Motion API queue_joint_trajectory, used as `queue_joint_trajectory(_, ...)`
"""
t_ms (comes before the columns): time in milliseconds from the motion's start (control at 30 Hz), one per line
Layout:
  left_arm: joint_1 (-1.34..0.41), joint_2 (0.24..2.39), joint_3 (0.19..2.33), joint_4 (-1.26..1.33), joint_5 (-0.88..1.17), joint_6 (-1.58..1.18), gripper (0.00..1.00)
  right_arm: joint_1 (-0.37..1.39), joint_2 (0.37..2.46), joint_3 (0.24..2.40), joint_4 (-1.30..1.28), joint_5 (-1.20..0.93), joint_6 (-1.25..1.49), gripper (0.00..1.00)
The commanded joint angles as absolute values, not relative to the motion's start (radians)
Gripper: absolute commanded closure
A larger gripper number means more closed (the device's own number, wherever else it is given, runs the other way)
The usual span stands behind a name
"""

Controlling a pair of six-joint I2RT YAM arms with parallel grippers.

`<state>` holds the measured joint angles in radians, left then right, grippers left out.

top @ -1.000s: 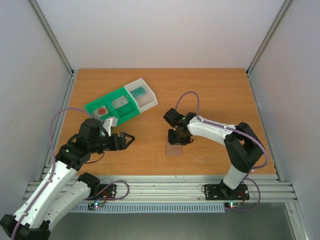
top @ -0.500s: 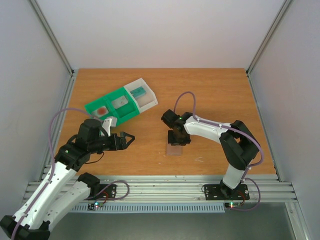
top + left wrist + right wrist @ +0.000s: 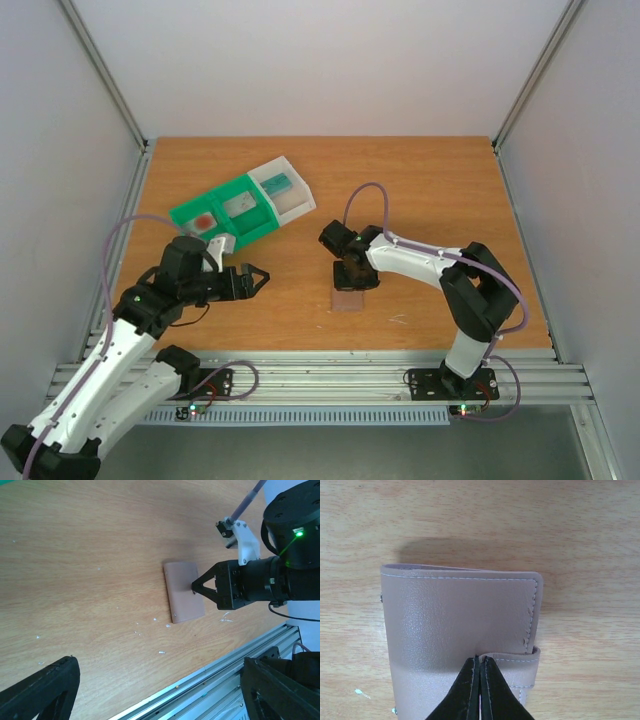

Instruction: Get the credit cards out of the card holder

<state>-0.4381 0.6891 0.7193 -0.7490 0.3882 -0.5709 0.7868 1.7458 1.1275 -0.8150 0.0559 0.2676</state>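
Note:
The card holder (image 3: 349, 298) lies shut on the table, a pinkish-taupe folded wallet with a strap across its flap (image 3: 455, 625). My right gripper (image 3: 479, 662) points down at it, shut, its tips touching the flap edge where the strap begins; nothing shows between the fingers. The left wrist view shows the same contact between the holder (image 3: 182, 592) and the right gripper (image 3: 194, 586). My left gripper (image 3: 255, 277) hovers open to the left of the holder, well apart from it. Credit cards lie in the tray: one with a red blotch (image 3: 204, 219), one teal (image 3: 279, 184).
The green-and-white compartment tray (image 3: 262, 222) sits at the back left, just beyond my left arm. The aluminium rail (image 3: 210, 680) runs along the table's near edge. Small white specks (image 3: 165, 652) dot the wood near the holder.
My right gripper's jaws have shut onto the holder's flap edge, and its wrist has shifted slightly left. The left arm has barely moved and the holder stays put.

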Motion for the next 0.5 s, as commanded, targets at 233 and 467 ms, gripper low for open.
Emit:
queue_joint_trajectory(233, -0.434, 0.74, 0.706, -0.717, 0.422, -0.599, 0.16, 0.828, 1.634, 1.081, -0.669, -0.04, 0.205, 0.99)
queue_joint_trajectory(467, -0.434, 0.782, 0.669, -0.62, 0.503, -0.658, 0.18, 0.837, 1.502, 1.048, -0.582, -0.144, 0.215, 0.99)
